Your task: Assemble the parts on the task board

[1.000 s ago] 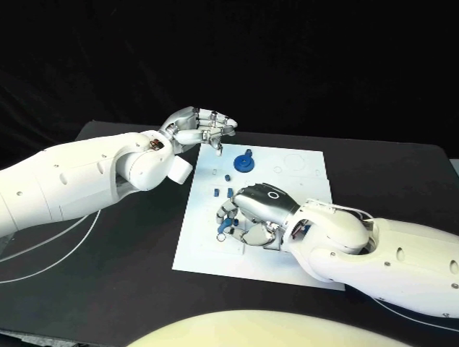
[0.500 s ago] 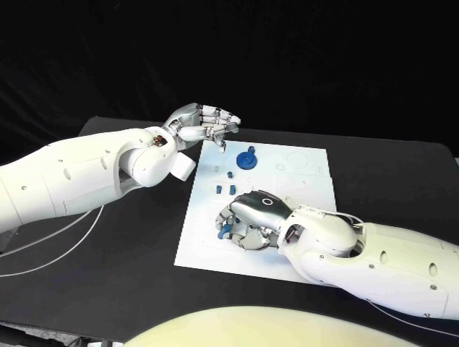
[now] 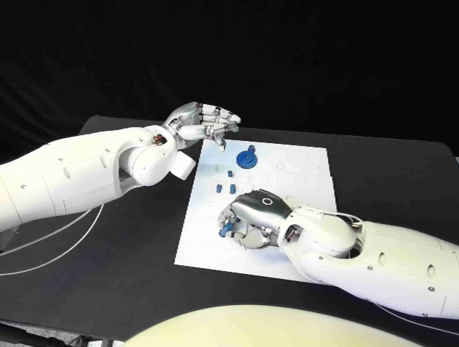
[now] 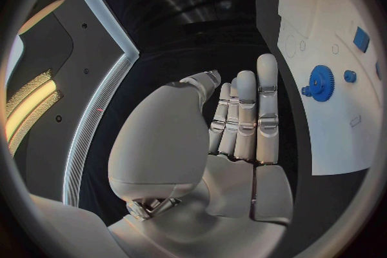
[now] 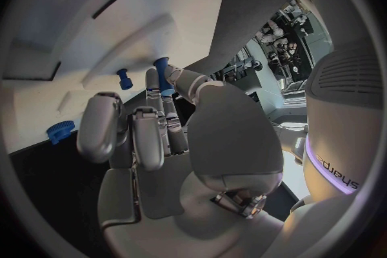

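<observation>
1. Two hands worked over the white task board (image 3: 292, 249) at the middle of the black table (image 3: 396, 173).
2. Well above the board's near half, the right hand (image 3: 252, 220) pinched a small blue peg (image 5: 161, 74) at its fingertips. Judged from the wrist view, the peg's long axis ran roughly along the fingers, free end toward the board.
3. Beside the board's far left corner, the left hand (image 3: 201, 123) hovered, fingers curled, grasping nothing visible.
4. One blue gear (image 3: 247, 159) sat on the board's far half.
5. Risk, as judged: a shallow fingertip pinch could let the peg tilt and jam, or drop among loose parts (image 3: 219, 189) nearby.
</observation>
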Action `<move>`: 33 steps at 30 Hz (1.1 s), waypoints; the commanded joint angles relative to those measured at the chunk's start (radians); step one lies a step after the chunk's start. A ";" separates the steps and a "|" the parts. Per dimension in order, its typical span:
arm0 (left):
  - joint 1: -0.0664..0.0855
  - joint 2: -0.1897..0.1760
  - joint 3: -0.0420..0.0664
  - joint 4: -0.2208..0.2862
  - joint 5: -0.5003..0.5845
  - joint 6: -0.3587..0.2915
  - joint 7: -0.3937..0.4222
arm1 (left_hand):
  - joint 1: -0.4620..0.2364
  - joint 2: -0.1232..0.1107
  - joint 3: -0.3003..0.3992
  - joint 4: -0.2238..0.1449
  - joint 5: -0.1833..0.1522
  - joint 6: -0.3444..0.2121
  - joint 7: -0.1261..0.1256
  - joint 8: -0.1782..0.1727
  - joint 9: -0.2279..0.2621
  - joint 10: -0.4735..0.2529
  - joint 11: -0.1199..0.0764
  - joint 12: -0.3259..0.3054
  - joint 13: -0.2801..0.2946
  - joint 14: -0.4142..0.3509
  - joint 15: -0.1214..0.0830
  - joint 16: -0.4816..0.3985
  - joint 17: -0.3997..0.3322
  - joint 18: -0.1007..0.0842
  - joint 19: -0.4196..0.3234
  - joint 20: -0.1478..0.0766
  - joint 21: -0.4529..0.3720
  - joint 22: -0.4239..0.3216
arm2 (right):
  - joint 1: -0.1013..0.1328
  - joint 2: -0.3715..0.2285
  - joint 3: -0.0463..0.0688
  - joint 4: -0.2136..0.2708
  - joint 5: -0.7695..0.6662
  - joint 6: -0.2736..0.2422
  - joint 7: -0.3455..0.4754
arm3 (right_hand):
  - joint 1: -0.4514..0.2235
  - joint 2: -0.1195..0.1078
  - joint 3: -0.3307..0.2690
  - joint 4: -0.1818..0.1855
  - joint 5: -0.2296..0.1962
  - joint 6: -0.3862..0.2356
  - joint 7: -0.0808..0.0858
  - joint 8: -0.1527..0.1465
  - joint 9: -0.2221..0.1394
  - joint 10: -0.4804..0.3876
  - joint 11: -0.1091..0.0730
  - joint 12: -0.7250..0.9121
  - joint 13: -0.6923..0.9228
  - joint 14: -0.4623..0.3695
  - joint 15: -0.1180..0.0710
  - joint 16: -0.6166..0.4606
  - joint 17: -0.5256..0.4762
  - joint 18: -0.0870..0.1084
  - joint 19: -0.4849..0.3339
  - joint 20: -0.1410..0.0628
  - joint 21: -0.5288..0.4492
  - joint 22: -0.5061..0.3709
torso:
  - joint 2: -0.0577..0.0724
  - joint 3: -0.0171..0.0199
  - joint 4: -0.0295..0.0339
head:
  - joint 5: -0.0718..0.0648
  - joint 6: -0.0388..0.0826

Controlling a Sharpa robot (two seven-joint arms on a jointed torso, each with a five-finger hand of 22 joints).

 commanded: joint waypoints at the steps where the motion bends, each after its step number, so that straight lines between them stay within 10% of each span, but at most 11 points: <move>1: 0.000 0.001 0.001 0.002 0.007 0.016 0.005 | -0.011 0.000 0.006 0.003 0.000 -0.006 -0.003 -0.001 0.001 -0.008 0.000 0.004 0.001 -0.001 0.003 0.001 0.001 0.006 0.001 0.006 -0.005 0.001 | -0.001 -0.006 0.000 0.005 -0.048 0.019 -0.034 | -0.001 0.005 0.001 -0.006 0.002 0.002 0.003 0.008 0.013 -0.004 -0.007 0.001 0.001 0.057 -0.004 0.000 0.029 -0.011 -0.001 -0.009 -0.003 -0.001 | 0.000 0.0000 0.0003 | 0.001 0.000; 33: 0.000 -0.002 0.001 0.002 0.007 0.015 0.003 | -0.013 0.000 0.007 0.001 0.000 -0.007 -0.003 0.000 0.003 -0.010 -0.001 0.007 0.003 -0.002 0.003 0.001 0.002 0.006 0.000 0.007 -0.006 0.001 | -0.001 0.029 -0.001 -0.010 -0.063 0.057 -0.071 | -0.049 -0.030 -0.002 0.013 -0.004 -0.093 0.032 -0.045 -0.012 -0.030 0.015 -0.018 0.009 0.057 0.013 0.002 0.028 -0.011 -0.003 0.005 -0.012 -0.004 | -0.001 -0.0015 -0.0003 | -0.001 -0.007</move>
